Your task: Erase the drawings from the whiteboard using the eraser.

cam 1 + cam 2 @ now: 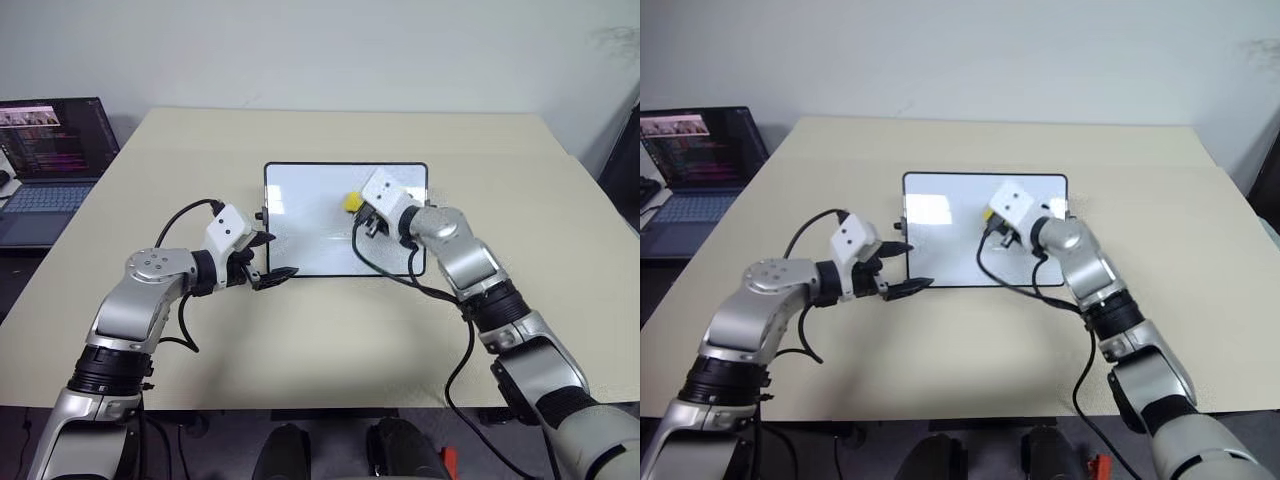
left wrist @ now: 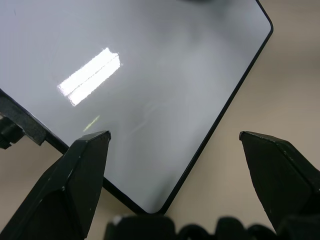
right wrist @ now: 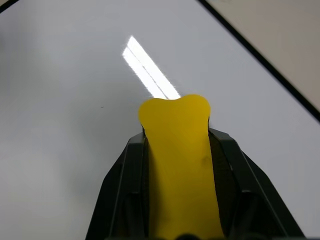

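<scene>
The whiteboard [image 1: 310,240] lies flat in the middle of the table, with a glossy white face and a thin black frame. My right gripper [image 1: 364,212] hovers over the board's right half, shut on the yellow eraser [image 1: 352,201]. In the right wrist view the eraser [image 3: 179,150] is squeezed between both fingers above the white surface. My left gripper [image 1: 278,256] stands open at the board's near left corner, one finger over the board and one off it, with nothing between them. The drawings are out of view; the left wrist view gives only faint grey smears [image 2: 145,111].
An open laptop [image 1: 50,160] sits at the far left, off the table's edge. The beige table [image 1: 300,340] has bare room all around the board. Black cables loop from both wrists, the right one lying over the board's near edge [image 1: 385,272].
</scene>
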You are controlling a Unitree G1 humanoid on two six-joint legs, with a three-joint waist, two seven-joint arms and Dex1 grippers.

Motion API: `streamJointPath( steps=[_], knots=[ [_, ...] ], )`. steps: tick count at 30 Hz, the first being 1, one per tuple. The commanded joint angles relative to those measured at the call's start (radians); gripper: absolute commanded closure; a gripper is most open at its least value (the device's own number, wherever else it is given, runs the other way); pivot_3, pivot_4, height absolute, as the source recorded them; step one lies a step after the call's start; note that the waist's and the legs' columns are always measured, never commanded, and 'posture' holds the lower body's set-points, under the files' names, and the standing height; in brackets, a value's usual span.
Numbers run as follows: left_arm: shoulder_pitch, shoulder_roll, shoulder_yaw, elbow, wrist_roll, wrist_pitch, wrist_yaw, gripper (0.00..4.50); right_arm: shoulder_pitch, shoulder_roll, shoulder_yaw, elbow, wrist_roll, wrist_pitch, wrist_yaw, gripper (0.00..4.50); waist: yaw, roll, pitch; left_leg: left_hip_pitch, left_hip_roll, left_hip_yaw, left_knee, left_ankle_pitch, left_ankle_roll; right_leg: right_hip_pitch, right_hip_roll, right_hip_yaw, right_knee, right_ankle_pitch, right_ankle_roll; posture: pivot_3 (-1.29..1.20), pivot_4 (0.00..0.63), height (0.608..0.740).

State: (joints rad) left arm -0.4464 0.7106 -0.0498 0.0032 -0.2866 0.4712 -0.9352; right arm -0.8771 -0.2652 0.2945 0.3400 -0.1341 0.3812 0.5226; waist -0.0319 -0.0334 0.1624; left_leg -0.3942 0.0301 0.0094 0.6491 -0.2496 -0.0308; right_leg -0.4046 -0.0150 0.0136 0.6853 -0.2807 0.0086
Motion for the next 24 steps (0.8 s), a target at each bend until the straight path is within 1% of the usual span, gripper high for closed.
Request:
streamJointPath(
  steps=[1, 5, 9, 12, 14, 17, 21, 23, 24],
  knots=[
    [-0.017, -0.001, 0.012, -0.026, -0.003, -0.011, -0.006, 0.0, -0.015, 0.034, -0.016, 0.03, 0.0, -0.002, -0.025, 3.23, -0.001, 0.0, 0.0, 0.0, 0.0, 0.0, 0.0, 0.0, 0.0, 0.0, 0.0, 0.0, 0.0, 0.0, 0.0, 0.0, 0.15, 0.74],
    [-0.017, -0.002, 0.012, -0.026, -0.003, -0.011, -0.005, 0.0, 0.015, 0.06, 0.024, 0.008, -0.005, 0.021, 0.021, 3.23, -0.008, 0.0, 0.0, 0.0, 0.001, 0.001, -0.001, 0.0, 0.0, -0.001, 0.0, 0.001, -0.001, 0.0, 0.0, 0.0, 0.15, 0.74],
    [-0.012, -0.001, 0.016, -0.03, -0.005, -0.009, -0.003, 0.0, 0.081, 0.039, 0.093, -0.05, -0.026, 0.049, 0.1, 3.23, -0.007, 0.0, 0.0, -0.001, 0.001, 0.0, -0.003, 0.0, 0.0, -0.001, 0.0, 0.0, -0.003, 0.0, 0.0, 0.0, 0.15, 0.74],
    [-0.01, -0.003, 0.015, -0.033, -0.006, -0.007, -0.001, 0.0, 0.092, 0.041, 0.079, -0.072, -0.025, 0.051, 0.078, 3.23, -0.007, 0.0, 0.0, -0.001, 0.0, 0.0, -0.002, 0.0, 0.0, -0.001, 0.0, 0.0, -0.003, 0.0, 0.0, 0.0, 0.15, 0.74],
    [-0.011, -0.005, 0.013, -0.034, -0.007, -0.007, -0.001, 0.0, 0.098, 0.036, 0.053, -0.105, -0.012, 0.059, 0.065, 3.23, -0.005, 0.0, 0.0, -0.001, 0.0, 0.0, -0.002, 0.0, 0.0, 0.0, 0.0, 0.0, -0.003, 0.0, 0.0, 0.0, 0.15, 0.74],
    [-0.018, -0.009, 0.011, -0.031, -0.008, -0.007, -0.003, 0.0, 0.118, 0.034, -0.027, -0.215, 0.033, 0.111, 0.041, 3.23, 0.001, 0.001, 0.001, -0.002, 0.0, 0.0, -0.002, 0.0, 0.0, -0.001, 0.0, -0.001, -0.003, 0.0, 0.0, 0.0, 0.15, 0.74],
    [-0.034, -0.018, 0.003, -0.031, -0.011, -0.011, -0.014, 0.0, 0.171, 0.043, -0.185, -0.481, 0.167, 0.3, 0.034, 3.23, 0.006, 0.001, 0.001, -0.006, -0.001, -0.002, -0.002, 0.0, 0.0, -0.003, -0.002, -0.003, -0.005, 0.0, 0.0, 0.0, 0.15, 0.74],
    [-0.038, -0.02, 0.003, -0.032, -0.012, -0.012, -0.018, 0.0, 0.194, 0.029, -0.211, -0.56, 0.193, 0.367, 0.032, 3.23, 0.006, 0.001, 0.001, -0.007, -0.001, -0.002, -0.002, -0.001, -0.001, -0.003, -0.002, -0.003, -0.006, 0.0, 0.001, 0.0, 0.15, 0.74],
    [-0.048, -0.024, 0.001, -0.035, -0.014, -0.011, -0.023, 0.0, 0.229, -0.006, -0.226, -0.619, 0.199, 0.396, 0.043, 3.23, 0.006, 0.001, 0.001, -0.007, -0.001, -0.002, -0.003, -0.001, -0.001, -0.003, -0.002, -0.003, -0.006, -0.001, 0.001, 0.0, 0.15, 0.74]
  ],
)
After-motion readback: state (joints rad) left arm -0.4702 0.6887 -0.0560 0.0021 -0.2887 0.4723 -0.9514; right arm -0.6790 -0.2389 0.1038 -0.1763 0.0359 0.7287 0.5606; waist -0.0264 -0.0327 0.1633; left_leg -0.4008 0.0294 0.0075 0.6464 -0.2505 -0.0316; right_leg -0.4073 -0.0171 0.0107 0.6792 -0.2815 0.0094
